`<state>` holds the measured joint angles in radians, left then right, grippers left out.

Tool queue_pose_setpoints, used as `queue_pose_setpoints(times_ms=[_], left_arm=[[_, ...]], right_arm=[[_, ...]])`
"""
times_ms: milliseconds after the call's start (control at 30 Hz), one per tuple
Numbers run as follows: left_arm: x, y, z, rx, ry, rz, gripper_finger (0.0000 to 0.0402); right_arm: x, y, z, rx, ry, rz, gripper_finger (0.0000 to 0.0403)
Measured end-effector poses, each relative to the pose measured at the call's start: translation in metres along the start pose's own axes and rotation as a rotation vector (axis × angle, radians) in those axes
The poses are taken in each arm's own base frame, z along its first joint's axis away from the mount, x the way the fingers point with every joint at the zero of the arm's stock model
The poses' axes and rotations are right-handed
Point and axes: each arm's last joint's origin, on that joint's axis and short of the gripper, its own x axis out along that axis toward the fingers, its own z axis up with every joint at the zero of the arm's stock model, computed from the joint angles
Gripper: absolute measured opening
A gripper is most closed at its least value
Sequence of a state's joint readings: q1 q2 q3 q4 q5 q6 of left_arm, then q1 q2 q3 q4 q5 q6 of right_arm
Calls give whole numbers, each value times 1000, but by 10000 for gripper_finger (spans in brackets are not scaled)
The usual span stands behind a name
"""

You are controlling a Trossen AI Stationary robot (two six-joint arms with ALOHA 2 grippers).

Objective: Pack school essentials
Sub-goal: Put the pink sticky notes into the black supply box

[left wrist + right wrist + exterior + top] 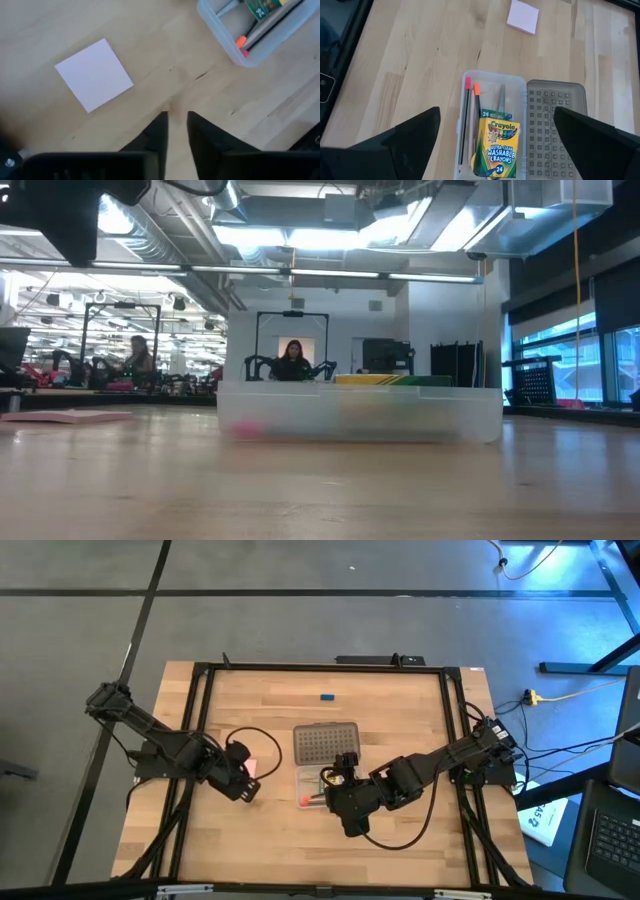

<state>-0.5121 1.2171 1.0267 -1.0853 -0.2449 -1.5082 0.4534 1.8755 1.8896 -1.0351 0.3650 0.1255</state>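
The clear case (492, 125) lies open, its grey dotted lid (555, 130) flat beside it. Inside are the green-and-yellow crayon box (497, 147), two thin pencils (470, 120) and a grey blade-like piece (501, 97). My right gripper (497, 110) hovers open above the case (322, 780), fingers spread wide. The pink pad (94, 75) lies flat on the table left of the case (240, 35). My left gripper (177, 125) stands just near of the pad (262, 768), open by a narrow gap and touching nothing. The tiny blue block (327, 697) sits toward the far edge.
A black frame (200, 720) borders the wooden table on its left, right and far sides. Cables loop on the table by each arm (245, 735). In the low view the case (360, 410) and pad (70, 417) show; people sit far off in the room.
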Motion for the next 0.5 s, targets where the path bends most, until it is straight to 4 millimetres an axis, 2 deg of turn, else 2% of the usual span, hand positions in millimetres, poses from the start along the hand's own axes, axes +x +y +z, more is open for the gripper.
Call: queue_pose_setpoints(times_ms=[200,500], left_arm=[[11,7,4,-79,-8,43,164],[28,17,9,-150,1,98,358]], right_arm=[[0,0,0,0,0,0,388],[0,0,0,-1,1,0,388]])
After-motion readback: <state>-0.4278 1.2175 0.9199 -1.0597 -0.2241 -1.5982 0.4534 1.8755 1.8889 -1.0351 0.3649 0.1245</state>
